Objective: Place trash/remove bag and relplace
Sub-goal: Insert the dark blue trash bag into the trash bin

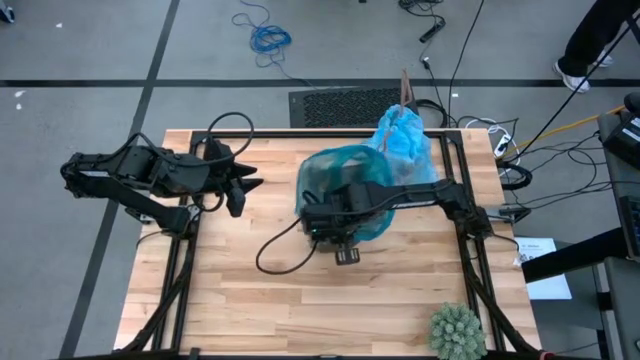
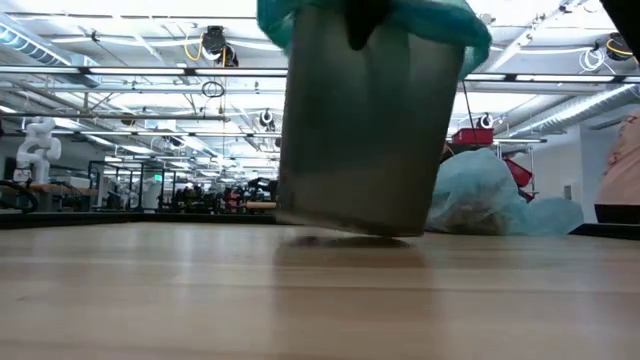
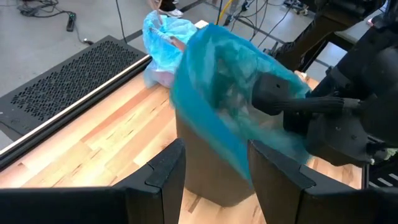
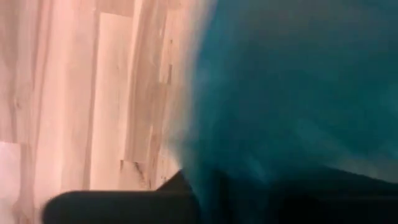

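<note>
While both arms are out over the bench (image 1: 250, 300), I count two bags and one bin. The dark bin (image 2: 355, 130) is tipped mid-bench, its base partly raised, with a teal bag (image 1: 335, 175) draped over its rim. The pale blue bag (image 1: 405, 140) sits bunched up at the far edge, just behind the bin. The right arm reaches across from its side, its pincer (image 1: 335, 215) at the bin's rim, buried in teal plastic, so I can't tell its grip. The left pincer (image 1: 240, 185) hangs just left of the bin, fingers (image 3: 165, 171) spread, nothing held. One spiky green ball (image 1: 457, 328) sits at the near right corner.
</note>
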Controlling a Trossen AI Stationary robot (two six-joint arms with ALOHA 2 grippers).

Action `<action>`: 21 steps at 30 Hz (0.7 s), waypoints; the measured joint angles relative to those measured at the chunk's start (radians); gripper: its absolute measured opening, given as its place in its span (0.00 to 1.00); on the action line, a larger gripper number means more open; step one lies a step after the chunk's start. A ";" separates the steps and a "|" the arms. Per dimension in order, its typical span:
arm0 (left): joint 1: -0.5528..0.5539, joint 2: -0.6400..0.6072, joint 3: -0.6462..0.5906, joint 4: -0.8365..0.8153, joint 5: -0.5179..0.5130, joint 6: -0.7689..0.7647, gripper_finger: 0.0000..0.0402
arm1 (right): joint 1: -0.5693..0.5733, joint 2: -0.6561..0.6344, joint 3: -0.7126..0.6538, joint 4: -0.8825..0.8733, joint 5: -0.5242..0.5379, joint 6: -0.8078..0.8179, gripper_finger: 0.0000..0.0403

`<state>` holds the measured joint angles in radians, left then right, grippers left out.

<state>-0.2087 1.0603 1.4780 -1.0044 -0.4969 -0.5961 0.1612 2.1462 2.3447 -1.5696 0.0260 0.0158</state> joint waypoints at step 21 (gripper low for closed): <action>0.003 0.004 0.000 -0.001 -0.001 -0.039 0.40 | 0.000 -0.041 0.001 0.061 -0.032 0.015 0.71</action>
<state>-0.2060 1.0646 1.4780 -1.0050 -0.4980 -0.6346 0.1612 2.1048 2.3455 -1.5088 -0.0063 0.0309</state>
